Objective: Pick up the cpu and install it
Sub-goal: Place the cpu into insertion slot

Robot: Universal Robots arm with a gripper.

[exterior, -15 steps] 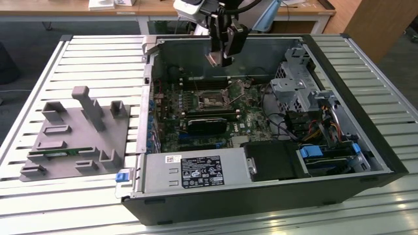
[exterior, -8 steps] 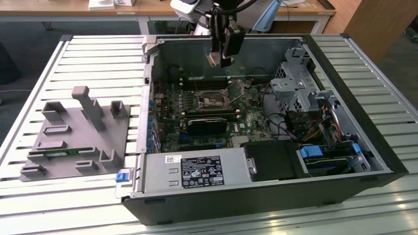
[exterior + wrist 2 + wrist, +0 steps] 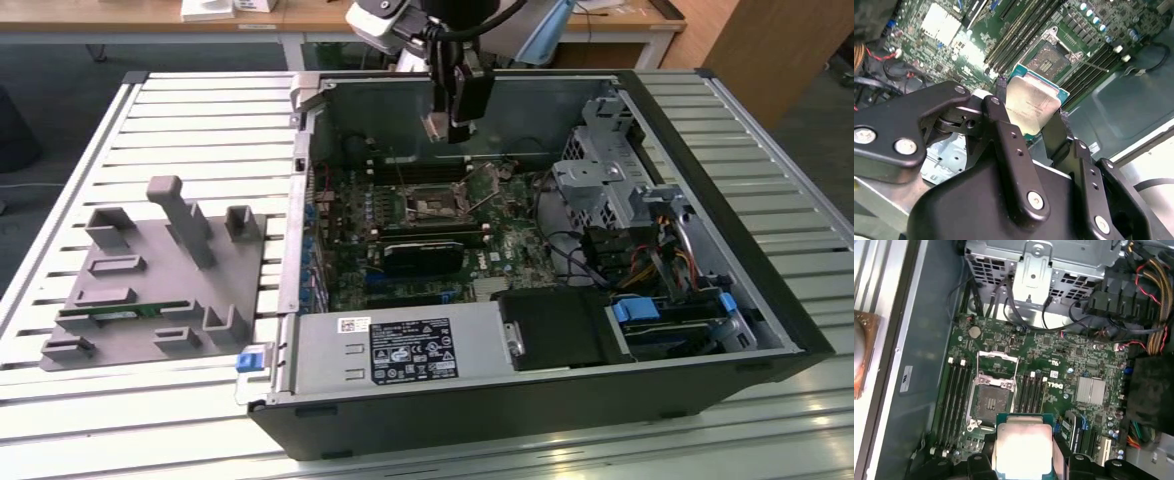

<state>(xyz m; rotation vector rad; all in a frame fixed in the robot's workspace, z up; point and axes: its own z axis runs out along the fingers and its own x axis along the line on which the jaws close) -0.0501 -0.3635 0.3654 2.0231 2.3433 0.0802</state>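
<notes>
My gripper [image 3: 451, 128] hangs over the far part of the open computer case [image 3: 694, 250], shut on the cpu [image 3: 435, 124]. In both wrist views the cpu [image 3: 1031, 107] [image 3: 1021, 447] is a flat square chip with a shiny silver top and a thin green rim, and it sits between the two black fingers [image 3: 999, 107]. It is held in the air above the motherboard [image 3: 1054, 347]. The dark square socket [image 3: 434, 205] [image 3: 1046, 60] [image 3: 990, 400] lies below it on the board. The socket's metal frame [image 3: 997, 357] is lifted open.
A grey tray [image 3: 147, 270] with upright posts and a green memory stick [image 3: 114, 313] lies on the slatted table at the exterior view's left. Inside the case are memory slots [image 3: 954, 400], a drive cage [image 3: 601, 180], cables [image 3: 641, 260] and the power supply [image 3: 400, 350].
</notes>
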